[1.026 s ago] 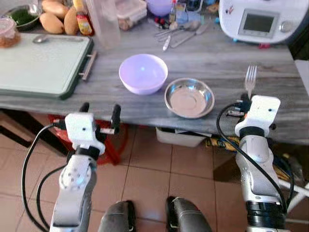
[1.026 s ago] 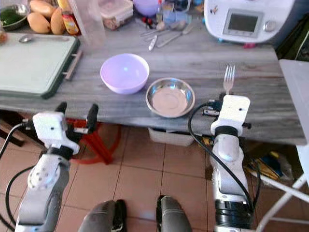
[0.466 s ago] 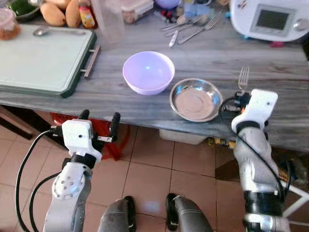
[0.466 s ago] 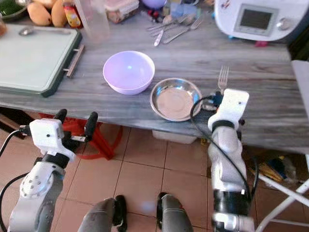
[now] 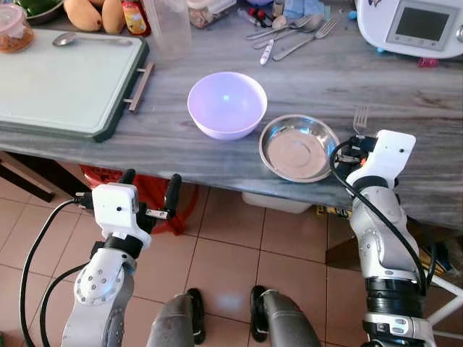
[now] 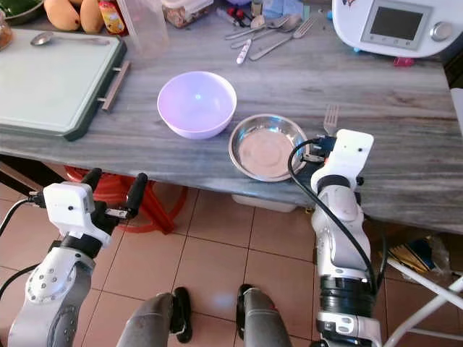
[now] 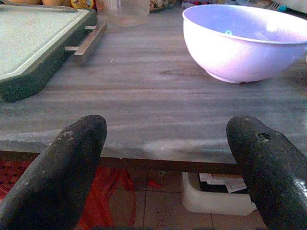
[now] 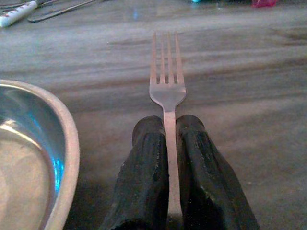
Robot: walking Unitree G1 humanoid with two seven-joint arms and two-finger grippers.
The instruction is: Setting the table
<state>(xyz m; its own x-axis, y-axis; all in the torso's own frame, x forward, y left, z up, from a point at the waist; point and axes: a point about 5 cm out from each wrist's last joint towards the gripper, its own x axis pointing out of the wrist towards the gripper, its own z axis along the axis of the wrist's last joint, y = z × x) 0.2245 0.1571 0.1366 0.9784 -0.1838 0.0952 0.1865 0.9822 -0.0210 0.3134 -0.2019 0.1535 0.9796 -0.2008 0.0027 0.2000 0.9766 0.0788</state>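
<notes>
The right end effector [image 8: 165, 139] has its two black fingers pressed together on the handle of a fork [image 8: 166, 76], tines pointing straight ahead and away from it, low over the grey table [image 5: 405, 108]. Holding the fork by its handle end keeps the tines free, and the spot suits a place setting: just to the left of the end effector sits the steel dish [image 5: 299, 147], with the lilac bowl [image 5: 226, 103] beyond it, further left. Whether the fork already touches the table cannot be told, and most of its handle is hidden between the fingers.

The left end effector [image 7: 168, 158] hangs just off the table edge with its fingers wide apart and empty; ahead of it lies bare table, then the lilac bowl, the green tray's handle [image 7: 86, 42] and a clear cup [image 7: 126, 9] cut off at the frame edge.
</notes>
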